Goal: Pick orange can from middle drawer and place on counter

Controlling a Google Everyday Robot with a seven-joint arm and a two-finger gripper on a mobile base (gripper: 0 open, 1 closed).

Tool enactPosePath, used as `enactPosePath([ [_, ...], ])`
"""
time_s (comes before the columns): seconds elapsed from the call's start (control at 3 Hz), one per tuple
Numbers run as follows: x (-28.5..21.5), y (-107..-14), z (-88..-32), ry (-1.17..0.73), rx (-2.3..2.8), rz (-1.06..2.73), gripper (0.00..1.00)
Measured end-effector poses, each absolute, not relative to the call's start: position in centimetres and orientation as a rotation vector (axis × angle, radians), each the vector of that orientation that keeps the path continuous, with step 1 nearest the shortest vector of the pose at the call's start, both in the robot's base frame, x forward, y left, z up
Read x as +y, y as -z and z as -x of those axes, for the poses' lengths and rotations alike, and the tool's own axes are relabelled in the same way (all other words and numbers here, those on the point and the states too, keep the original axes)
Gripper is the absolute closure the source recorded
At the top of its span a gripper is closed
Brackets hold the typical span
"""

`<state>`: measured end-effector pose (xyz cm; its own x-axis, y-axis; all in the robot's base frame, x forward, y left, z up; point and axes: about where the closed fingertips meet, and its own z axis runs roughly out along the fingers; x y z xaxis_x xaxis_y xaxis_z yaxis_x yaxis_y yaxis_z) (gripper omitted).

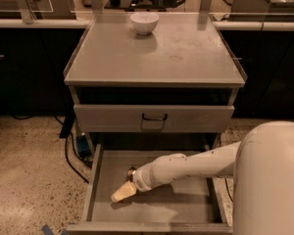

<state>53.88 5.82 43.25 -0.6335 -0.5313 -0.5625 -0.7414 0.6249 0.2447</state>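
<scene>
The middle drawer [186,202] stands pulled open at the bottom of the cabinet. My white arm reaches into it from the right. My gripper [123,192], cream-coloured, points down-left and hangs low over the left part of the drawer floor. A small shiny part of the orange can [131,172] shows just behind the gripper's wrist, further back in the drawer; the rest of it is hidden by the arm. I cannot tell whether the gripper touches the can. The counter [186,53] is the flat gray cabinet top above.
A white bowl [144,22] sits at the back middle of the counter. The upper drawer [154,117] with a black handle is closed. Cables [71,153] lie on the speckled floor left of the cabinet. My arm's large white elbow fills the lower right.
</scene>
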Motion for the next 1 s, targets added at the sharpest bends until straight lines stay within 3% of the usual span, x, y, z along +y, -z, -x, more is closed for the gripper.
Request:
enactPosePath([
  [0.33, 3.3, -38.5, -57.0, -0.61, 2.487, 0.934, 0.0],
  [1.0, 3.8, -37.2, -57.4, -0.601, 2.505, 0.936, 0.0],
])
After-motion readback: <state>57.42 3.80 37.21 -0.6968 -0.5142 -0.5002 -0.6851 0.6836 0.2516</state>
